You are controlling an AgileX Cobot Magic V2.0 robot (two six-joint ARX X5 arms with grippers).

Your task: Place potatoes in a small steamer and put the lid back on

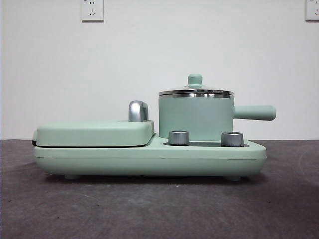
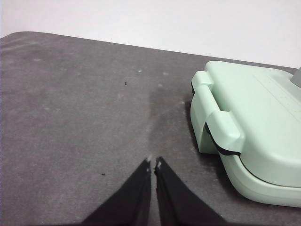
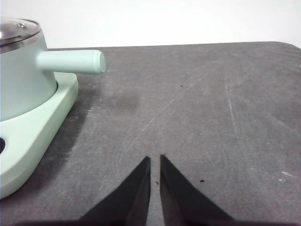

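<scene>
Nearest the front camera, bare dark grey table (image 1: pixel 149 209) is lying ahead of the appliance. On it the mint-green cooker base (image 1: pixel 149 158) is sitting, with two steel dials (image 1: pixel 179 138) facing the viewer on its right half. On the left half the flat griddle cover (image 1: pixel 94 132) is resting shut, its steel handle (image 1: pixel 138 111) rising behind. On the right half the small steamer (image 1: pixel 195 118) is standing upright, side handle pointing right, with the lid (image 1: pixel 195 91) sitting on its rim; the potatoes are not showing anywhere. The left gripper (image 2: pixel 153 165) is hanging over bare table left of the griddle, jaws nearly touching, holding nothing. The right gripper (image 3: pixel 155 160) is hanging right of the pot handle, jaws narrowly parted, empty. Farthest back, wall sockets (image 1: pixel 92 9) are showing on the white wall.
</scene>
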